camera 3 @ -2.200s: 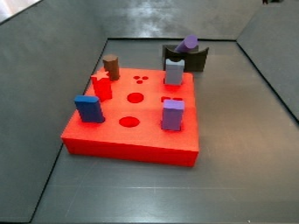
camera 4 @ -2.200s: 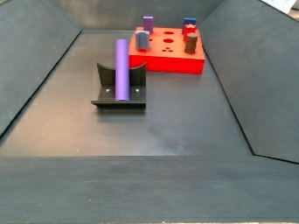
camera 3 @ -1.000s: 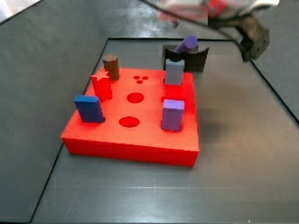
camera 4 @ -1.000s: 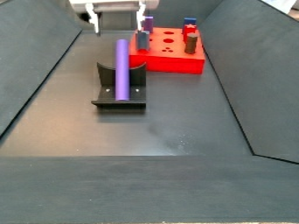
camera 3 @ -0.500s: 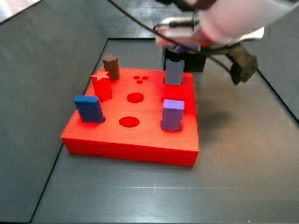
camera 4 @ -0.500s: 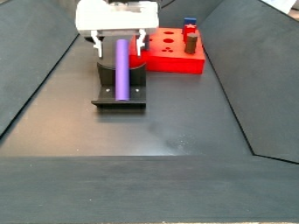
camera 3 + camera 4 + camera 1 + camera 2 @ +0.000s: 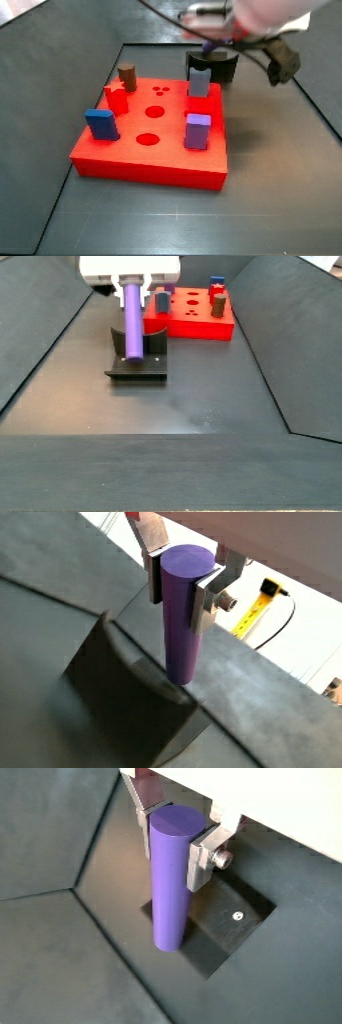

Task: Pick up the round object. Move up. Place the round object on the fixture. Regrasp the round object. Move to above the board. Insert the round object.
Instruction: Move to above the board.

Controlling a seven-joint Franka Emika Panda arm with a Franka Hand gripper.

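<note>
Claw (image 7: 179,830) around round object (image 7: 170,878), over fixture (image 7: 221,928).

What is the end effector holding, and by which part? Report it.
The end effector is shut on the round object, gripping it near its upper end; the lower end hangs just above the fixture.

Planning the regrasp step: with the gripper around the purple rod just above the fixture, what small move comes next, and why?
Probably lift straight up. The gripper appears shut on the purple rod near its top, while the rod's other end hangs just above the fixture; it must clear that before heading to the board.
</note>
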